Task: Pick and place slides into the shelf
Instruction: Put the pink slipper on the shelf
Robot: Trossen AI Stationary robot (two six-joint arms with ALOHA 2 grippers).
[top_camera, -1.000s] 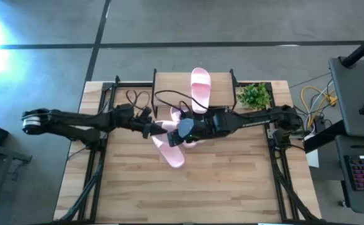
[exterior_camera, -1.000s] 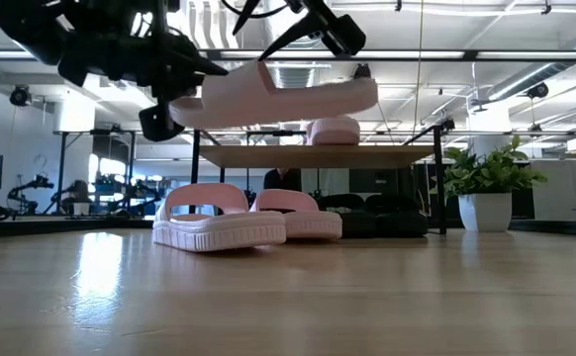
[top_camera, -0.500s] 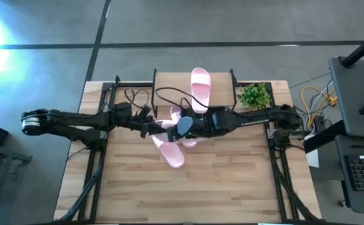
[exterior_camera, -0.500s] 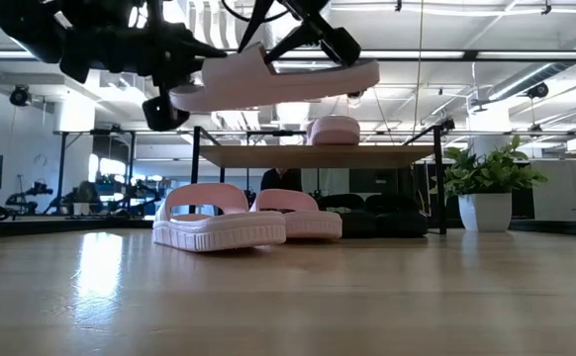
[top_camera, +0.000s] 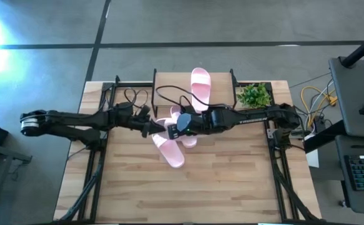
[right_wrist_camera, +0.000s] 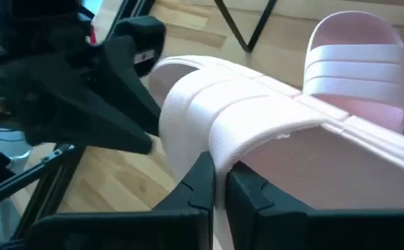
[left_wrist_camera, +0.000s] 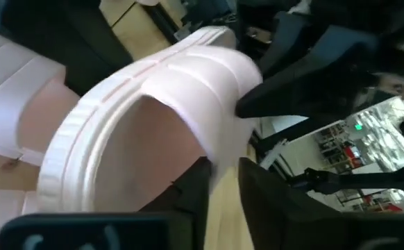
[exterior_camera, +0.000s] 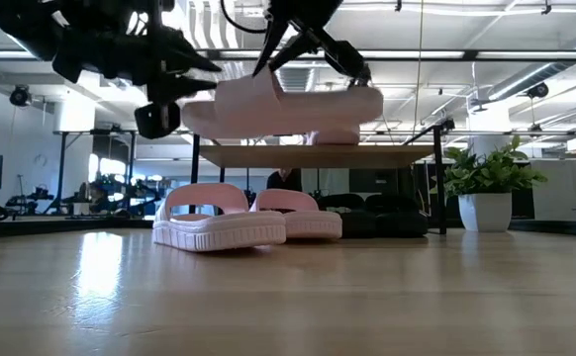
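A pale pink slide [top_camera: 171,119] [exterior_camera: 288,107] hangs in the air in front of the shelf [top_camera: 169,84] [exterior_camera: 318,155], between my two grippers. My left gripper [top_camera: 156,129] [left_wrist_camera: 223,189] reaches in from the left and is opening to let go of its strap. My right gripper [top_camera: 177,127] [right_wrist_camera: 223,184] comes from the right and is shut on the same strap. Another pink slide [top_camera: 201,87] lies sole down on the shelf's plank. Two more pink slides [exterior_camera: 219,225] [exterior_camera: 303,222] rest sole down on the table, below the held one. My left gripper parts its two fingers at one edge of the slide's strap [left_wrist_camera: 219,156], coming roughly level from the table's left. The slide is clear of the table, sole down. My right gripper pinches the opposite edge of the strap [right_wrist_camera: 224,158] between its two fingers, slanting down from the table's right. The slide hangs about level, above the shelf's plank height.
A potted plant [top_camera: 254,95] [exterior_camera: 486,188] stands right of the shelf at the far edge. Black cables [top_camera: 138,97] loop left of the shelf. The near half of the wooden table [top_camera: 188,194] is bare.
My right gripper has moved a little toward the shelf and has shut on the held slide's strap. The slide first rose and tipped slightly, then settled lower and level. My left arm has stayed roughly in place.
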